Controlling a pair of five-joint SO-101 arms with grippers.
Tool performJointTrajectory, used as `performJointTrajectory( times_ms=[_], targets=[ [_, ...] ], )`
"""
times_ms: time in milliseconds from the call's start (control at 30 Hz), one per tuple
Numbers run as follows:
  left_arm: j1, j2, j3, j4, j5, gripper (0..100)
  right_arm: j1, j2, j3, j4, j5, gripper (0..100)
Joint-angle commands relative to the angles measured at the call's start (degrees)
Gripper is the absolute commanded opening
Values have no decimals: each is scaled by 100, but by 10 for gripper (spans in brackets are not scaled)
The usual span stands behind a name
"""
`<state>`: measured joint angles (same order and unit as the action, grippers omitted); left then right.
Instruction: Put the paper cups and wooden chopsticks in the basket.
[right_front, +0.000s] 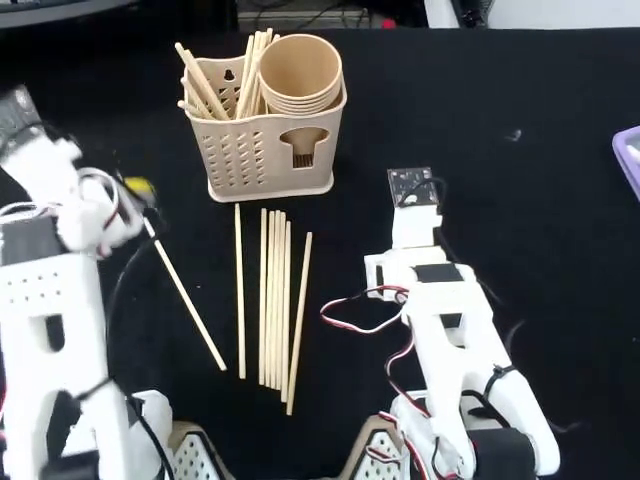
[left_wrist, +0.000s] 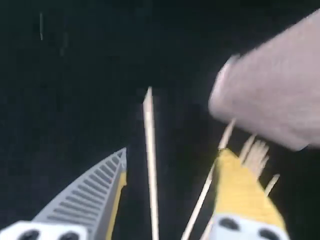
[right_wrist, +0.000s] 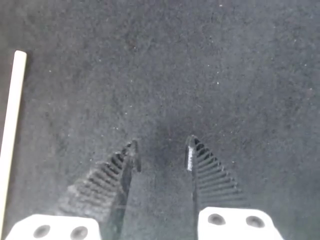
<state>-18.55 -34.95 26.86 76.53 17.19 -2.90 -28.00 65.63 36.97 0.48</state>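
No legible text or markings

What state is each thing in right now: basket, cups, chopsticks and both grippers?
Beige slotted plastic basket: upright, partly filled.
Stack of tan paper cups: nested, upright in the basket.
Wooden chopsticks in the basket: standing, leaning.
Loose wooden chopsticks: lying flat on the black table.
Slanted wooden chopstick: lying, unclamped.
Left gripper: jaws open, empty.
Right gripper: jaws open, empty.
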Motion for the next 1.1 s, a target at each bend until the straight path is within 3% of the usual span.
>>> performJointTrajectory(
  times_ms=[0, 433, 633, 967, 1067],
  targets=[
    [75, 686, 602, 62, 211, 331, 53, -224, -40, -97, 26, 159],
    [224, 2919, 743, -809, 264, 331, 53, -224, -40, -105, 26, 159],
    [242, 3341, 743, -1240, 818, 330, 53, -224, -40, -105, 26, 159],
    [760, 3648, 743, -1292, 844, 67, 53, -224, -40, -105, 26, 159],
    [971, 3640, 743, -1275, 844, 28, 53, -224, -40, -105, 26, 159]
  ],
)
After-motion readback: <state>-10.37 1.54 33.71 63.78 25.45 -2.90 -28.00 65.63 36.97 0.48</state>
